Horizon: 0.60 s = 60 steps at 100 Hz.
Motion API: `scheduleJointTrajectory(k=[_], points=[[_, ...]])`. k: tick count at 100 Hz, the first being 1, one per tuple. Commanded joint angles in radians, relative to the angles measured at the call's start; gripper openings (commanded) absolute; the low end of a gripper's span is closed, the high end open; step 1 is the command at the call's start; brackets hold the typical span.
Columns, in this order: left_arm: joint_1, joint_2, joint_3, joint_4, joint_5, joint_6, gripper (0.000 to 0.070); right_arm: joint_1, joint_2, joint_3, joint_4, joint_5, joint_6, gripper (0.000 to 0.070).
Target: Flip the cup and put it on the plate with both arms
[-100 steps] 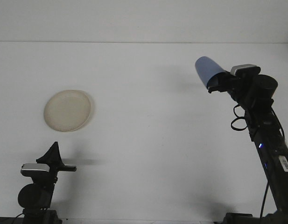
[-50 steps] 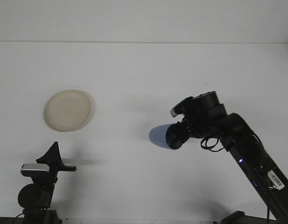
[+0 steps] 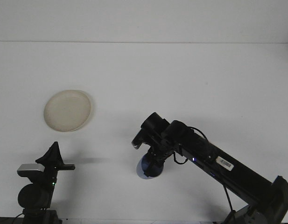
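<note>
Blue cup (image 3: 144, 169) well right of cream plate (image 3: 67, 110).

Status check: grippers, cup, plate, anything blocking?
Right gripper shut on blue cup, low over table centre. Left gripper idle near front-left edge, away from the cup. Plate bare, far left. Nothing between cup and plate.

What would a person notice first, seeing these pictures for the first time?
The long black right arm stretches from the lower right corner to the middle of the white table, with a blue cup at its end. Far to the left lies a cream plate, with nothing on it. The left gripper waits at the bottom left.
</note>
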Motion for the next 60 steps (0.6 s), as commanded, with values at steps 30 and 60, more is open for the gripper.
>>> scheduleJointTrajectory(k=[30, 60], points=[[0.0, -0.001, -0.02, 0.013, -0.002, -0.082, 0.0012, 0.068, 0.137, 0.05, -0.035, 0.048, -0.008, 0.0], [0.0, -0.001, -0.02, 0.013, -0.002, -0.083, 0.0012, 0.08, 0.142, 0.05, -0.038, 0.043, -0.02, 0.0186]])
